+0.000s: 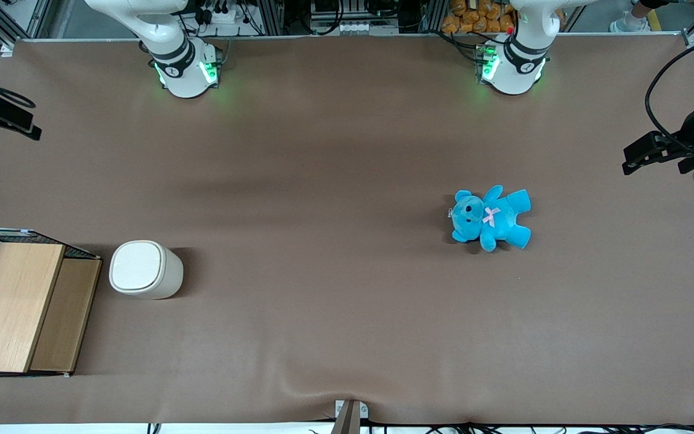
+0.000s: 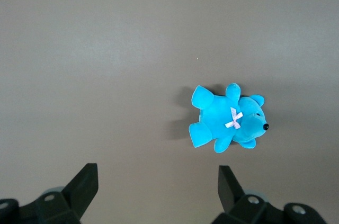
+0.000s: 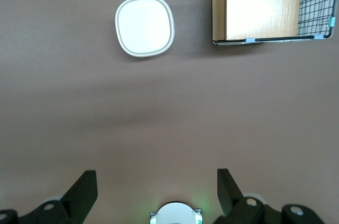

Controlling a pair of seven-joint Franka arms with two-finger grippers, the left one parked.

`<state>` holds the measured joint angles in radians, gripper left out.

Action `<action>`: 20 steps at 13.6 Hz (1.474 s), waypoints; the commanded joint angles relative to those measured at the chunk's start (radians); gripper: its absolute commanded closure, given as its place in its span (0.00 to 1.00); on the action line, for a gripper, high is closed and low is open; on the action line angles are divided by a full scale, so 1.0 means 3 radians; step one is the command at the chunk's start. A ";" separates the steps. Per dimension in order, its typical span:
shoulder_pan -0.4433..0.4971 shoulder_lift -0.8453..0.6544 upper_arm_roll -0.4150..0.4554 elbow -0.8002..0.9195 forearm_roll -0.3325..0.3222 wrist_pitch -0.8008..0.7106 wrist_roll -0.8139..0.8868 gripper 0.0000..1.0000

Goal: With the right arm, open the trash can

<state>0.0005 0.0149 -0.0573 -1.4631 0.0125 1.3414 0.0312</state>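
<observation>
While the front view shows the trash can [image 1: 145, 269] from the side with its wall, the right wrist view looks straight down on its closed flat lid [image 3: 144, 25]. That view also shows the gripper [image 3: 153, 192] with fingers [image 3: 82, 189] spread wide and holding nothing, high above the table and well apart from the can. The can stands toward the working arm's end of the brown table [image 1: 335, 241], just beside the wooden-topped wire crate [image 1: 18, 304]. The front view shows the arm bases [image 1: 185, 72] and cabling at the table's edge. A blue teddy [image 1: 491, 217] lies well apart, toward the parked arm's end. Nothing lies between gripper and can.
</observation>
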 commanded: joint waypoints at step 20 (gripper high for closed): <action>0.0009 0.1560 0.0007 0.0020 0.0025 0.1521 -0.0027 1.00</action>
<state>0.0129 0.4504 -0.0587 -1.4671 0.0133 1.7881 0.0313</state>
